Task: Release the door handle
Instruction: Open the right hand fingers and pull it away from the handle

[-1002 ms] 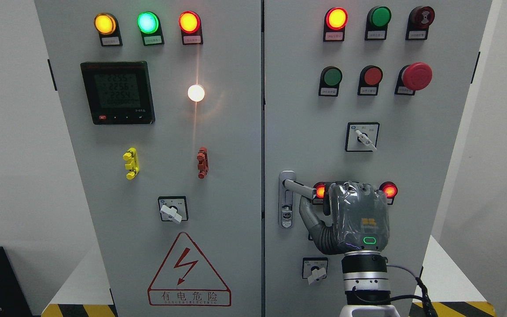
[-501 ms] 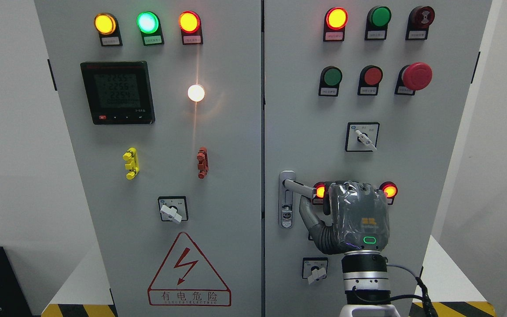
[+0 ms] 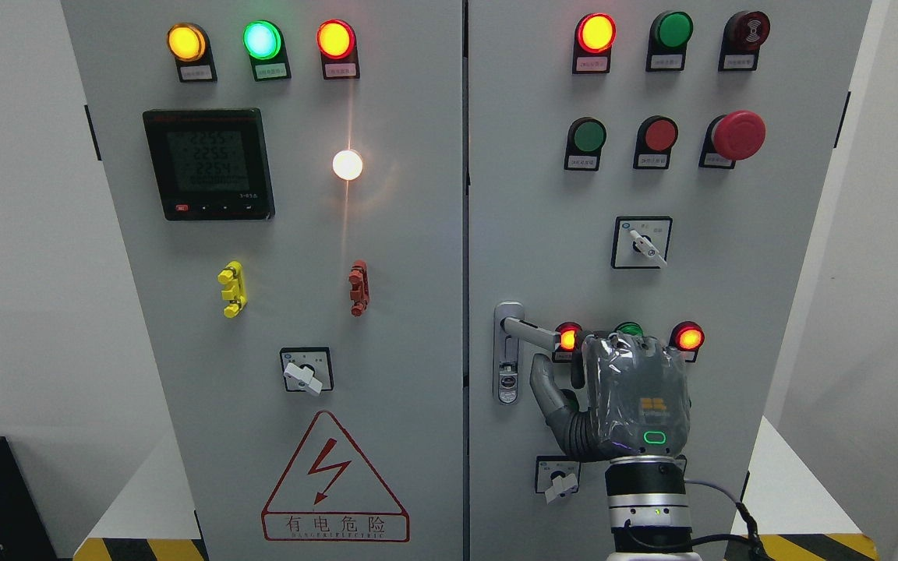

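Right hand (image 3: 627, 389), fingers loosely curled just below the door handle (image 3: 531, 333), holding nothing; move straight down, clear of the lever.

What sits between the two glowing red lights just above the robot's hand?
A green button, unlit, peeking over the right hand in the head view, between the red lights.

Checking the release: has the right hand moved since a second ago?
Yes. The right hand has dropped lower, uncovering a green lamp between the red lamps; the handle stays put.

Right hand (image 3: 627, 393) just below door handle (image 3: 528, 333), grey cabinet (image 3: 418, 257)
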`<state>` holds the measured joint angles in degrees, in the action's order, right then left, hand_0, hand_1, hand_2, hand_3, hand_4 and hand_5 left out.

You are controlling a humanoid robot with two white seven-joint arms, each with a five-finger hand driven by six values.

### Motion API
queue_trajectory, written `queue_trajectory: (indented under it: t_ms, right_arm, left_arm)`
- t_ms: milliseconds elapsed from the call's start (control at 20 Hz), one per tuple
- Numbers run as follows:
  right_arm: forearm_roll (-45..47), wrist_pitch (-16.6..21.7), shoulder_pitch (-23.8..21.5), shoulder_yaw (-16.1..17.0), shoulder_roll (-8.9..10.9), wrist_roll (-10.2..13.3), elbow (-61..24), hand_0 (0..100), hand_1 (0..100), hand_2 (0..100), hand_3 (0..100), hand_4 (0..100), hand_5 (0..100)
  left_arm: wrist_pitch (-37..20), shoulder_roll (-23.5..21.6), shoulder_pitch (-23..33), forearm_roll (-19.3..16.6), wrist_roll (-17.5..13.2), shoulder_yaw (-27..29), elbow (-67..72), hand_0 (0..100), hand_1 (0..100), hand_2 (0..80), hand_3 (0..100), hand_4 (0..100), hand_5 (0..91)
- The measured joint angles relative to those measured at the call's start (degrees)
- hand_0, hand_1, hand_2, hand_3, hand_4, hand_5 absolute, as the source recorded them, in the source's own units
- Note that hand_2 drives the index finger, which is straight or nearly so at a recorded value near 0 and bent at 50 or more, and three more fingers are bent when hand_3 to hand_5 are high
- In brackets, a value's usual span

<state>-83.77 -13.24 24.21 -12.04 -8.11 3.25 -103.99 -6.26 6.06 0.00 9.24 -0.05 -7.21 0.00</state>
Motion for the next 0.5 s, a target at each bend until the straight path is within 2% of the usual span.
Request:
queue_trajectory:
  t_ms: [100, 250, 501]
  right_arm:
    - [0.01, 0.10, -0.89, -0.03, 0.05, 0.00, -0.46, 52, 37, 68, 87, 87, 94]
    - [0.01, 1.16, -2.53, -0.05, 0.18, 0.01, -1.41, 51, 36, 58, 77, 80, 86]
    - [0.01, 3.18, -6.23, 0.11, 0.39, 0.27, -3.91, 51, 34, 40, 60, 64, 66]
  left_arm:
    - [0.00, 0.00, 0.00, 0.00, 0.00, 0.00, 0.00, 12, 56, 0.0, 0, 0, 0.0]
    - [0.00, 0.00, 0.00, 0.00, 0.00, 0.00, 0.00, 12, 56, 0.0, 0, 0, 0.0]
    - [0.00, 0.00, 0.00, -0.01, 0.00, 0.00, 0.00, 12, 56, 0.0, 0, 0, 0.0]
